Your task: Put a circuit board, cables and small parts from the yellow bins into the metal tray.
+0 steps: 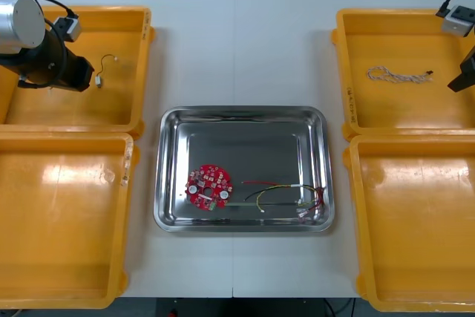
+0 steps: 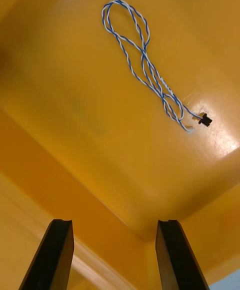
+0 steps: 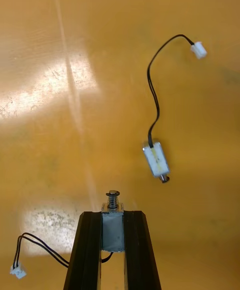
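Front view: the left gripper [image 1: 93,78] sits at the upper left of the frame, over the far left yellow bin [image 1: 111,113]. The right gripper [image 1: 462,79] is at the upper right edge, over the far right yellow bin [image 1: 404,113]. There a blue and white twisted cable [image 1: 397,74] lies as a pale, slack strand. The metal tray [image 1: 241,111], shiny with rounded corners, stands at centre on the light table [image 1: 237,50]. It holds a round red circuit board [image 1: 208,187] at its lower left and a red and yellow cable [image 1: 286,194] at its lower right. The left wrist view adds that the fingers [image 3: 89,240] are clenched on a small metal part [image 3: 112,230], a grey block topped by a spring, with a thin black lead trailing to a white plug. A second small metal part [image 3: 157,160] lies loose on the scuffed bin floor just beyond the fingertips, its own black lead curving to a white plug. The right wrist view shows the fingers [image 2: 55,255] released and well apart, with nothing between them. The twisted cable, looped and ending in a black plug, lies well beyond them.
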